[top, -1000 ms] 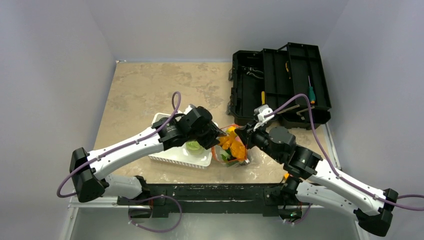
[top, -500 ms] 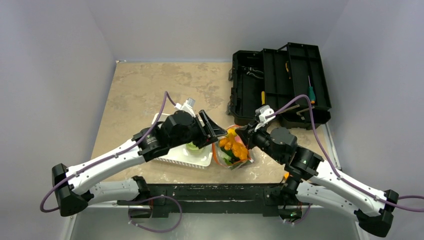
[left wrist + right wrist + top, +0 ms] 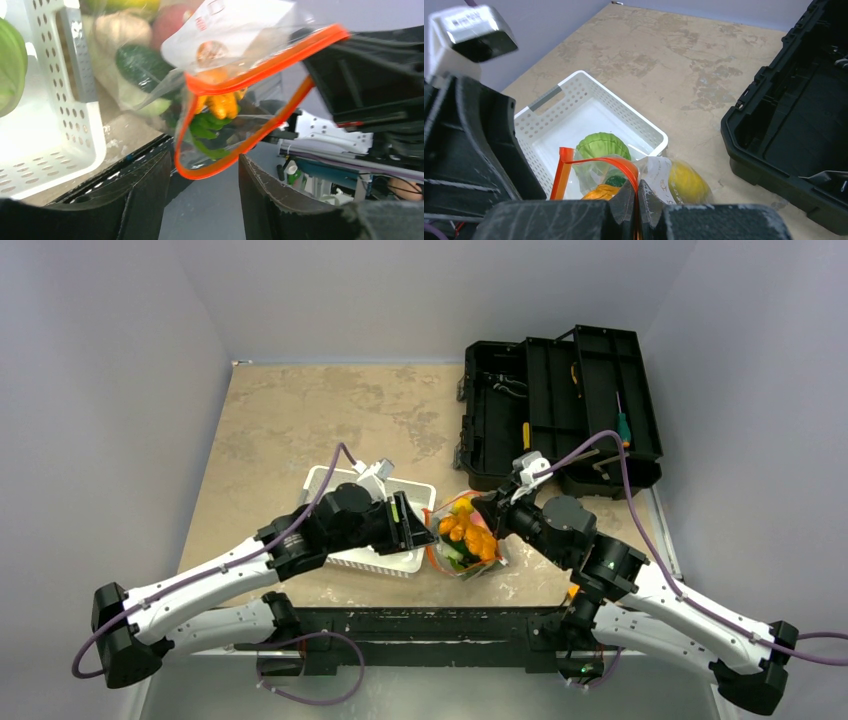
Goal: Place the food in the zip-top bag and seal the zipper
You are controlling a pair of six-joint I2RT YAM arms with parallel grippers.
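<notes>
Two grippers, one zip-top bag (image 3: pixel 462 543), one white basket (image 3: pixel 60 115) and one open black toolbox (image 3: pixel 560 410) stand on the table (image 3: pixel 300 410). A single green cabbage (image 3: pixel 601 145) lies in the basket. The bag holds several pieces crowded together, too tangled to count exactly: a cluster of orange pieces (image 3: pixel 220 102), one yellow-green mango (image 3: pixel 686 184), one pinkish peach (image 3: pixel 172 22) and some green pieces (image 3: pixel 205 135)

The bag sits close to the table's near edge, a little right of its middle, just beside the basket's right side; the toolbox is at the far right corner, close to both. The right gripper (image 3: pixel 636 189) reaches the bag from the right and is pinched tight on its rim, the orange strip running down between the closed fingers. The left gripper (image 3: pixel 205 165) comes in from the basket side with its jaws spread wide and nothing in them; the low end of the bag's mouth hangs just in front of the gap between its fingers

The bag is clear and crinkly, tilted with its mouth raised. The zipper (image 3: pixel 260 62) is unsealed, its two orange-red runs bowed apart into an open loop
</notes>
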